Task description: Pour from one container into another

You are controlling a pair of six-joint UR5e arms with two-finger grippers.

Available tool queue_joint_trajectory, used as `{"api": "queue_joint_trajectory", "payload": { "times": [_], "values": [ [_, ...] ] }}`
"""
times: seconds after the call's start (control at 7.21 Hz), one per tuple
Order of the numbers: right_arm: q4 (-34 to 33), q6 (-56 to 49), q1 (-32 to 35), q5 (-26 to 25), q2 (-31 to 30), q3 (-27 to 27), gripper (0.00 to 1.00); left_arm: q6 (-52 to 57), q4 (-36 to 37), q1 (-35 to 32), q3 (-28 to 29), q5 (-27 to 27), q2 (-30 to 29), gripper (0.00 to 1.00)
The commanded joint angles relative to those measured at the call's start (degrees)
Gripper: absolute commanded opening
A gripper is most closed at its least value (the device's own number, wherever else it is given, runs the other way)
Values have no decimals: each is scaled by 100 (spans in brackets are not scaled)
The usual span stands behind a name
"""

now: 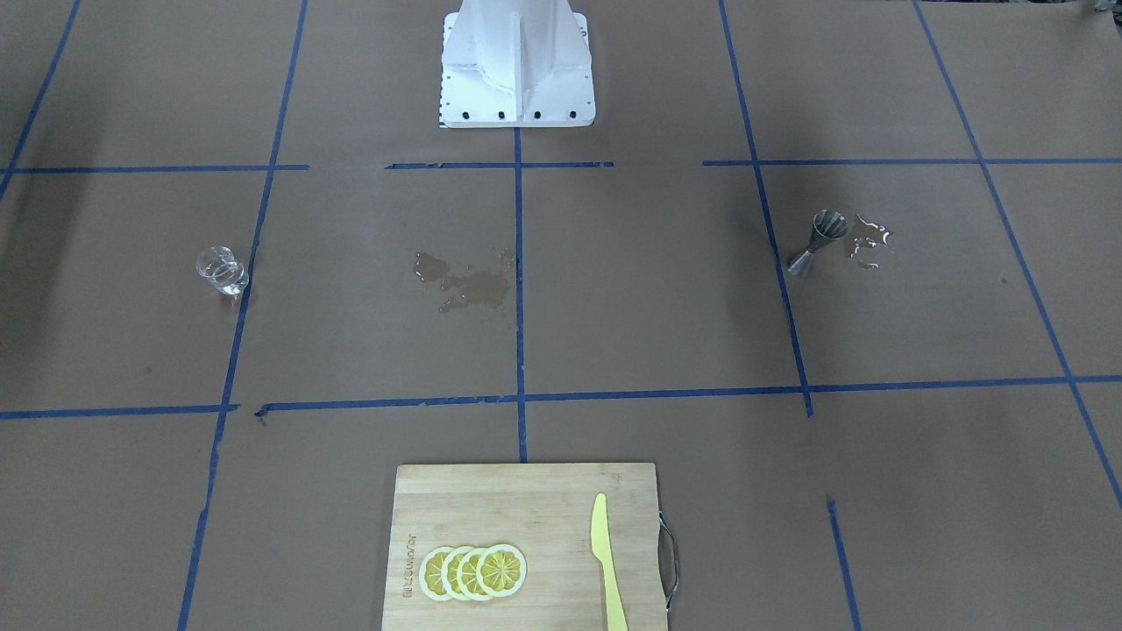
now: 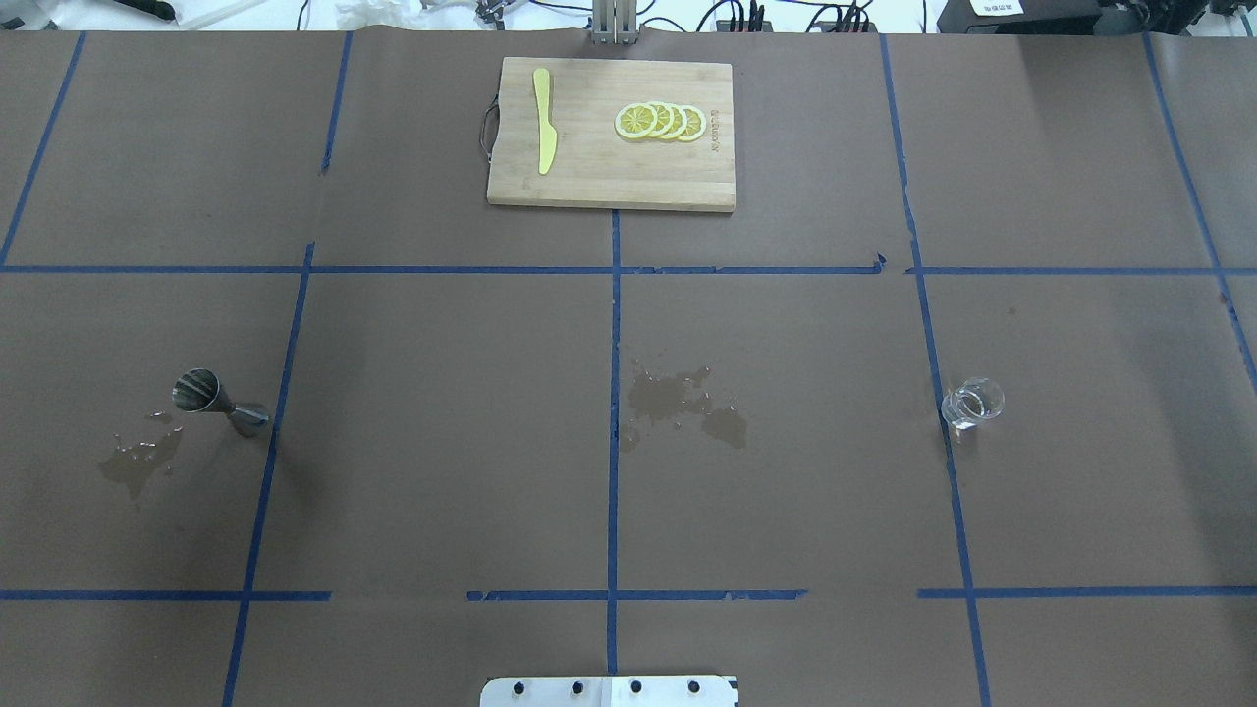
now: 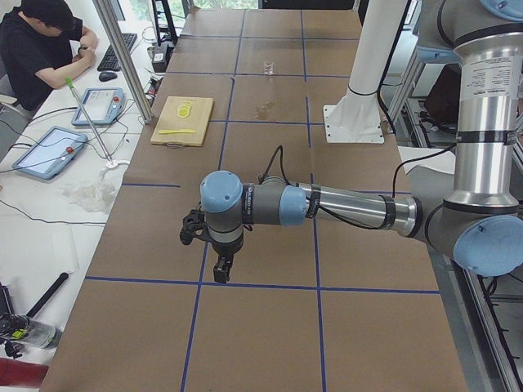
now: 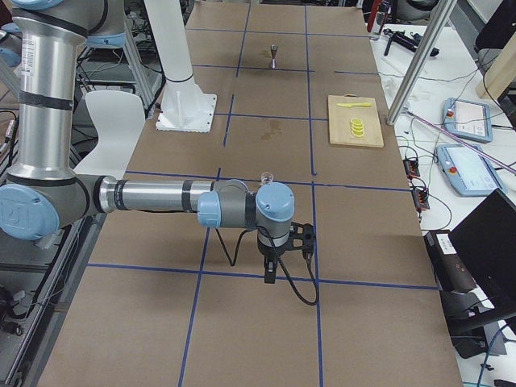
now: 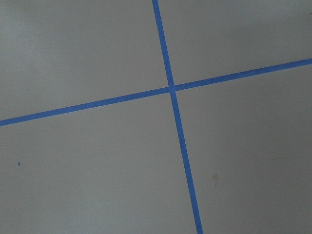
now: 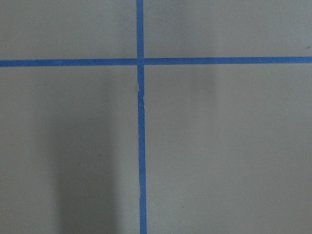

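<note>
My left fingers point(image 3: 219, 270) hang over bare bench at my left end, and my right fingers point(image 4: 271, 272) hang the same way at my right end. Both sets are well away from the work. Only the side cameras show them, and both wrist cameras see nothing but brown paper and blue tape, but both pairs are open.

Further out, mid-bench on my right, the glass cup point(image 2: 972, 404) stands alone beside a tape line. I judge it light, rigid, breakable and slick, and I cannot see how much it holds. I would pinch it across the rounded wall below the rim, gently and squarely.

Level with it on my left stands the jigger point(image 2: 218, 402), upright on its small cone, with a puddle point(image 2: 137, 462) just beside it. It looks light, hard and top-heavy, so a nudge could tip it. Its narrow waist is the place to steady it. A second wet patch point(image 2: 683, 404) lies between the two vessels.

Farthest off, a cutting board point(image 2: 589, 182) carries lemon slices point(image 2: 660, 121) and a yellow knife point(image 2: 544, 133).
</note>
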Motion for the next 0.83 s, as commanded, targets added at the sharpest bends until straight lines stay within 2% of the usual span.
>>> {"api": "queue_joint_trajectory", "payload": {
  "times": [0.0,0.14,0.42,0.69],
  "values": [
    [17,0,-151,4,2,3,100,7,-276,3,130,-8,9,100],
    [26,0,-222,-5,11,3,100,16,-348,11,157,1,0,100],
    [35,17,-616,48,229,21,100,-1,-1048,46,183,45,-9,100],
    [157,97,-714,109,457,134,100,51,-1453,169,219,9,-18,100]
  ]
}}
